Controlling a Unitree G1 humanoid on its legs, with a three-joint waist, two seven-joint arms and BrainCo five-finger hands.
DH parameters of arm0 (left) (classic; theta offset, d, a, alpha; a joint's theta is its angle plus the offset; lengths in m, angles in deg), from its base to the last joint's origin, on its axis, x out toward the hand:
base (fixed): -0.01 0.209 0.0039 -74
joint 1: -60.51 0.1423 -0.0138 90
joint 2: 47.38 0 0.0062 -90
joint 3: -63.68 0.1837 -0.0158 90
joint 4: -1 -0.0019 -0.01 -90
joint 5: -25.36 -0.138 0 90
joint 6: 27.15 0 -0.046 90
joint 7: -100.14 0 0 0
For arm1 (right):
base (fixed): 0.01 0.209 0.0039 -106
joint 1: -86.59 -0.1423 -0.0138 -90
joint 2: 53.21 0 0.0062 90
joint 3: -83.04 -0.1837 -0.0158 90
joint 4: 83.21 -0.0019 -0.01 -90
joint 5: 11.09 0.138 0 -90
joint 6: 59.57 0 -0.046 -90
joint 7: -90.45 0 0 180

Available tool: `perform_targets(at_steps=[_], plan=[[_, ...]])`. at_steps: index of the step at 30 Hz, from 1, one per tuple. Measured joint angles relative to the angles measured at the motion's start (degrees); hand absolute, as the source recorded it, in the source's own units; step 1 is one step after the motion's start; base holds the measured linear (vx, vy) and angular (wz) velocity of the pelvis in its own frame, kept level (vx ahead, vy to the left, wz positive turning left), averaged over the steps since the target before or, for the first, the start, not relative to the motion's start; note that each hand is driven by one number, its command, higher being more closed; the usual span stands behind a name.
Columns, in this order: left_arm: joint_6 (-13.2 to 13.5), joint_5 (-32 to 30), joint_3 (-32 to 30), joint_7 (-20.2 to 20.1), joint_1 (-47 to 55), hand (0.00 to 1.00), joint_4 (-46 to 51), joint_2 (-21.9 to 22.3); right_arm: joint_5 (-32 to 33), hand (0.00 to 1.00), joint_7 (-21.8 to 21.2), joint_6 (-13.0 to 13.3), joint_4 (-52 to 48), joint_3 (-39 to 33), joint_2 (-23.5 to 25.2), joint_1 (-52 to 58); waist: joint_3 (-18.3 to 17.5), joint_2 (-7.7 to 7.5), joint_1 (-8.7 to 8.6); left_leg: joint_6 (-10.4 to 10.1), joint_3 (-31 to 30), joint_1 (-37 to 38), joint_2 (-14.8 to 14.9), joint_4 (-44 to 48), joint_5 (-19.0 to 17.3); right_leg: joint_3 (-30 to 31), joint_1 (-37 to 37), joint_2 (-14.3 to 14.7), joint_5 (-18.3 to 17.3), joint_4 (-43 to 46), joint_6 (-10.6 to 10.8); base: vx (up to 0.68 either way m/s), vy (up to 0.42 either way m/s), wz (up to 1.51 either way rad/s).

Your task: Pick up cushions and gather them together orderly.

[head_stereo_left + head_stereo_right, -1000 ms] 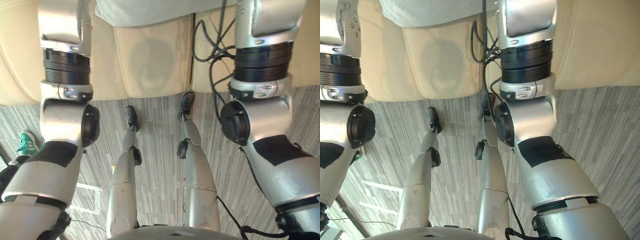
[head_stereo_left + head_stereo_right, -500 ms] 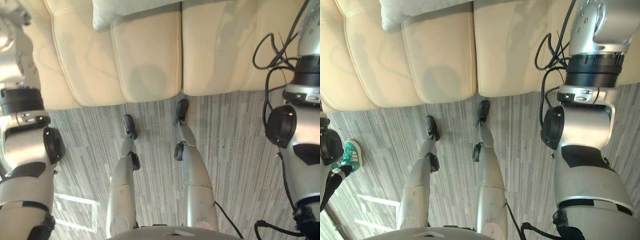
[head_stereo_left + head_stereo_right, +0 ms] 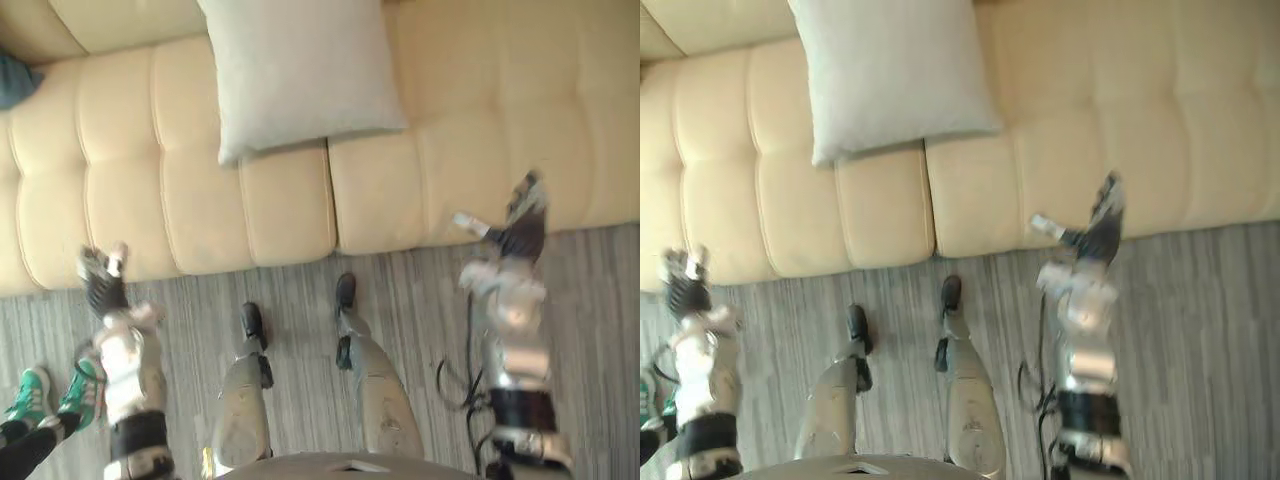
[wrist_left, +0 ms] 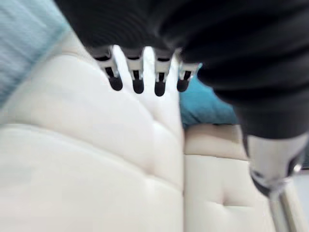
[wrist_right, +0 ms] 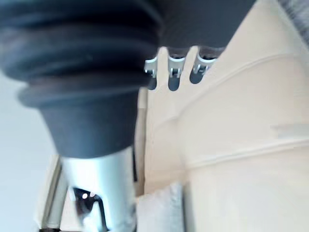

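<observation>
Grey cushion lies on sofa seat, just released. Left robot hand and right robot hand hang before sofa front, fingers straight, holding nothing. Teal cushion, probably, at sofa's left end. Gathering begun.

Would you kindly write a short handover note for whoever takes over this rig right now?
The left robot hand and right robot hand are open, empty, near the sofa's front edge.
The grey cushion lies on the seat, just released; a teal cushion, apparently, sits at the sofa's left end.
Done: nothing gathered. Left: bring both together neatly.
</observation>
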Motion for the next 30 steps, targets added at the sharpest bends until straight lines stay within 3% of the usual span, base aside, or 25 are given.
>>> perform_targets(at_steps=[4, 11, 17, 21, 23, 24, 26, 27, 28, 30], plan=[[-1.0, -3.3, 3.1, -3.3, 5.8, 0.00, -10.1, 2.4, -5.9, 0.00, -3.8, 0.0, 8.9, 2.5, 5.0, 7.3, -4.6, -0.81, 0.93, 0.2, 1.2, 6.6, 0.4, 0.7, -2.3, 0.2, 7.2, 0.7, -0.7, -2.0, 0.1, 0.10, 0.048, -0.14], [-2.9, -9.0, 2.4, -4.9, 6.8, 0.00, -31.4, 3.7, -12.1, 0.00, -5.4, -2.0, 34.5, 1.1, 9.5, 8.5, -12.0, -1.02, 1.49, 0.1, 1.1, 14.3, -0.3, 0.8, -5.5, 0.5, 17.8, 0.7, 1.3, -8.6, 2.0, 0.06, 0.071, -0.03], [-3.4, -12.2, 2.3, -4.9, 6.1, 0.00, -36.8, 2.8, -13.1, 0.00, -5.4, -3.6, 44.9, -2.4, 9.4, 7.8, -13.1, -1.21, 1.41, 0.3, 1.2, 18.2, -2.0, 0.9, -6.7, 2.8, 22.4, 0.0, 3.7, -11.9, 2.7, 0.04, 0.078, -0.11], [-3.7, -12.6, 1.1, -4.8, 6.2, 0.00, -38.2, 1.6, -13.1, 0.00, -5.4, -4.0, 47.4, -2.6, 9.3, 6.8, -13.2, -1.89, 1.91, 1.1, 4.2, 20.4, -2.9, 2.6, -8.7, 7.6, 22.8, -0.2, 4.9, -11.8, 3.2, -0.04, 0.084, -0.54], [-3.8, -12.7, -0.1, -4.7, 6.1, 0.00, -38.5, 1.3, -13.0, 0.00, -5.4, -4.1, 49.2, -2.5, 9.0, 6.0, -12.6, -2.72, 1.80, 2.3, 4.4, 20.2, -3.5, 5.0, -10.6, 8.4, 22.1, -0.3, 5.5, -10.4, 2.9, -0.13, 0.066, -0.64], [-3.8, -12.6, -0.7, -4.3, 5.9, 0.00, -38.4, 1.1, -12.9, 0.00, -5.4, -4.1, 49.3, -2.0, 8.9, 5.8, -12.5, -3.11, 2.51, 4.6, 2.3, 20.2, -5.3, 4.9, -11.6, 9.6, 21.5, -0.5, 6.6, -10.2, 2.8, -0.19, 0.042, -0.73], [-4.0, -12.5, -2.1, -4.1, 5.6, 0.00, -38.5, 1.2, -12.4, 0.00, -5.4, -4.3, 49.6, -2.2, 8.9, 4.3, -11.8, -1.92, 2.55, 4.5, 4.0, 19.8, -3.8, 4.9, -9.9, 5.1, 18.3, -2.2, 0.6, -1.4, 1.4, -0.15, 0.050, -0.27], [-4.0, -12.5, -2.1, -3.5, 5.6, 0.00, -38.0, 0.5, -12.0, 0.00, -5.4, -4.7, 50.9, -2.5, 8.8, 4.4, -11.8, -1.90, 1.83, 4.4, 2.1, 19.6, -3.5, 4.4, -8.5, 0.2, 13.4, -5.4, -9.5, 22.4, 0.0, -0.07, 0.038, 0.69], [-4.2, -12.5, -2.0, -3.3, 5.7, 0.00, -38.0, -0.2, -11.9, 0.00, -5.4, -5.0, 52.8, -2.8, 8.8, 4.7, -12.0, -2.37, 1.77, 4.1, 0.4, 20.0, -3.5, 3.6, -7.3, -0.9, 14.3, -7.2, -12.9, 33.1, 0.8, -0.06, -0.001, 0.91], [-4.4, -12.5, -2.1, -3.1, 6.8, 0.00, -37.6, -1.1, -11.4, 0.00, -5.4, -5.0, 54.0, -3.2, 8.9, 5.0, -12.8, -3.75, 2.37, 3.3, -1.7, 20.2, -3.9, 1.9, -4.7, -0.5, 19.0, -9.7, -15.2, 39.2, 3.6, -0.03, -0.147, 0.65]])
